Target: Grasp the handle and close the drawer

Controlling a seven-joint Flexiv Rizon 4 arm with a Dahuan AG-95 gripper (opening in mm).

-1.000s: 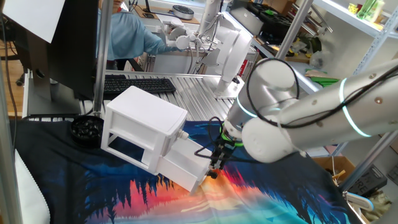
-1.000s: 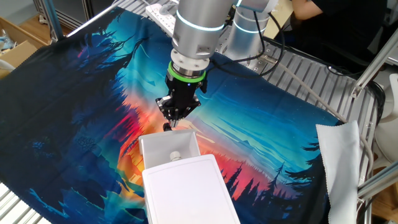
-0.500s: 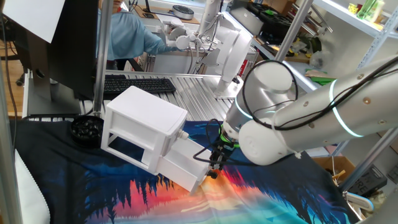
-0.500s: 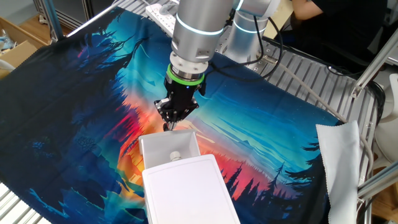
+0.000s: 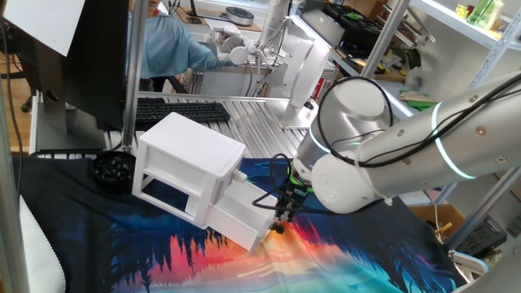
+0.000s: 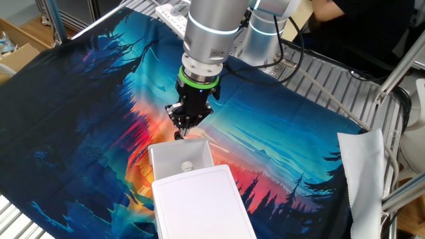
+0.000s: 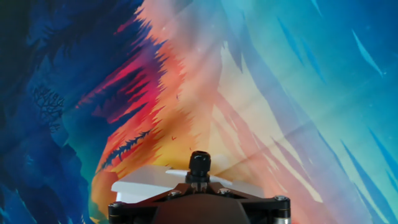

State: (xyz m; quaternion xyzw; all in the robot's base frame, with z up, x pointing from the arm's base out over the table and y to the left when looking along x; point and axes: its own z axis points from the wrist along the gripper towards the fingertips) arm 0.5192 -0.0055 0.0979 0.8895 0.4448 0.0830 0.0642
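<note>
All three views are bright and evenly lit, with soft light and no harsh shadows. In one fixed view, the white cabinet (image 5: 189,175) is nearly washed out on its top, while its open compartment falls into shade. The arm's (image 5: 383,155) glossy silver shell carries broad pale highlights, and a faint shadow lies beneath it on the printed cloth (image 5: 326,260). The other fixed view is sharp throughout; the cabinet top there glares almost pure white. The hand view keeps the cloth's colours vivid and fairly crisp, but the dark gripper (image 7: 199,167) housing at the bottom edge is underexposed and slightly soft.
</note>
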